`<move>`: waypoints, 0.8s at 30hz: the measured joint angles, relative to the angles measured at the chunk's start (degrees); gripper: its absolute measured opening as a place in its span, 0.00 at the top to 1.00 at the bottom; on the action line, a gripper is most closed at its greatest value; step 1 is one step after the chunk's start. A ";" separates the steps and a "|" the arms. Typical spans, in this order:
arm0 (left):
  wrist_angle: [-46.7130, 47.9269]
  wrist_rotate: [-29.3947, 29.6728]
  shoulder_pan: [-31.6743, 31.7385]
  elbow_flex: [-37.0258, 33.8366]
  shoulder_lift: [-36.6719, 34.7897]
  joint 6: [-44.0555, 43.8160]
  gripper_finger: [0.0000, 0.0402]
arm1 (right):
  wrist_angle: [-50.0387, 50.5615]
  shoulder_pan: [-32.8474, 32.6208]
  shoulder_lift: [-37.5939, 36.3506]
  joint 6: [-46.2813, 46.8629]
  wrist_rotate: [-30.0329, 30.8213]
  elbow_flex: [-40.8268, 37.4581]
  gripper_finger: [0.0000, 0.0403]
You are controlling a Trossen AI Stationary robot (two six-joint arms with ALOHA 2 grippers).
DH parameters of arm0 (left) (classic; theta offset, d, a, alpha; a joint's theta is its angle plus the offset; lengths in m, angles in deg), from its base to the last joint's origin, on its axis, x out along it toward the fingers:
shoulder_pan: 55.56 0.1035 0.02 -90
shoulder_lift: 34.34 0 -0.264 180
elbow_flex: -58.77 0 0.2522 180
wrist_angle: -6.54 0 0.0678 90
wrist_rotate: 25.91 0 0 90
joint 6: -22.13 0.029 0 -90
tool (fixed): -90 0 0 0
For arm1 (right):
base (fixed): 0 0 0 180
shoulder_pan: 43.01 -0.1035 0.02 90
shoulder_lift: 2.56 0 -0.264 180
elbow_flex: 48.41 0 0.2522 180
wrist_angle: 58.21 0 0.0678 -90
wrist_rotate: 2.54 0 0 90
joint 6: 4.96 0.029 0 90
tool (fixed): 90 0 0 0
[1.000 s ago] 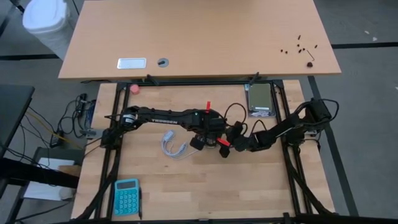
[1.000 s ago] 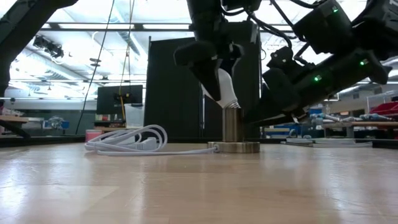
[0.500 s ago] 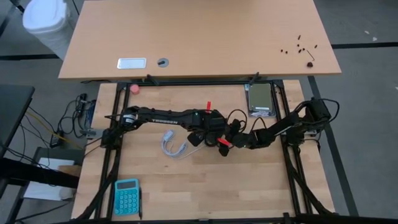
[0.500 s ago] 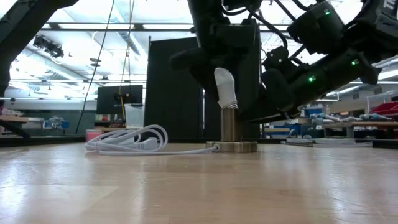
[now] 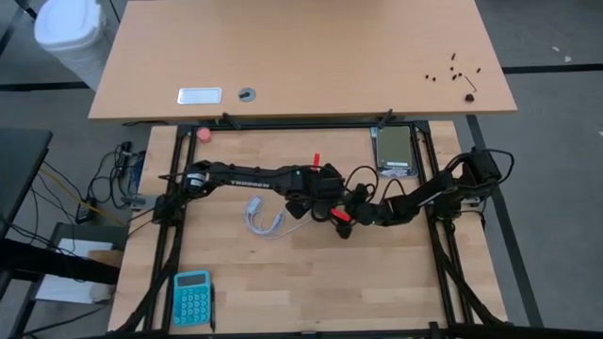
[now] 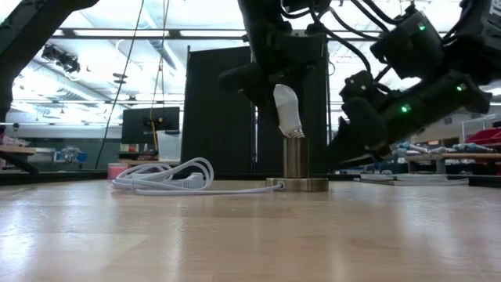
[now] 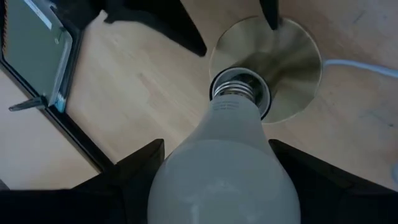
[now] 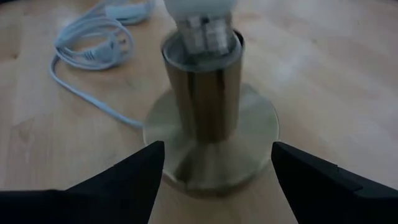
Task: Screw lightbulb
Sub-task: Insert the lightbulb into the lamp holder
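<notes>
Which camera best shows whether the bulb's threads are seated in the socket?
The right wrist view: the lightbulb base sits just inside the socket rim. The left wrist view looks down past the globe; the low view shows its tilt; the high view hides it.

Left arm stretched from 9 o'clock toward the centre of the counter, wrist bent downward, left end effector pointing down with fingers clamped on the lightbulb, held tilted. Right arm reaching in from 3 o'clock, folded low over the counter, right end effector aimed slanting downward toward 9 o'clock, fingers spread wide, touching nothing, close to the left end effector.
</notes>
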State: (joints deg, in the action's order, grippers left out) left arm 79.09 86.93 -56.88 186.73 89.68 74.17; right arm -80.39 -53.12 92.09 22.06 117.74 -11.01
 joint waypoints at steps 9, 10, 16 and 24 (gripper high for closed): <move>0.36 0.06 -0.39 0.00 0.00 1.37 0.29 | 0.22 -1.16 -3.01 4.55 3.48 -1.06 0.23; 0.60 0.11 -0.39 0.00 0.00 2.05 0.29 | 0.58 -0.78 -3.37 4.86 3.60 -1.06 0.23; 1.82 1.36 -0.35 0.00 0.00 3.34 0.29 | 3.50 2.29 -3.98 7.83 4.63 -1.06 0.23; 4.48 1.50 -0.33 0.00 0.04 3.47 0.29 | 3.23 5.30 -3.85 5.26 4.79 0.05 0.23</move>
State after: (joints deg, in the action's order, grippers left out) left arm 83.57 88.43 -57.21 186.73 89.73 77.64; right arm -77.16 -47.83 88.24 27.32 122.53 -10.96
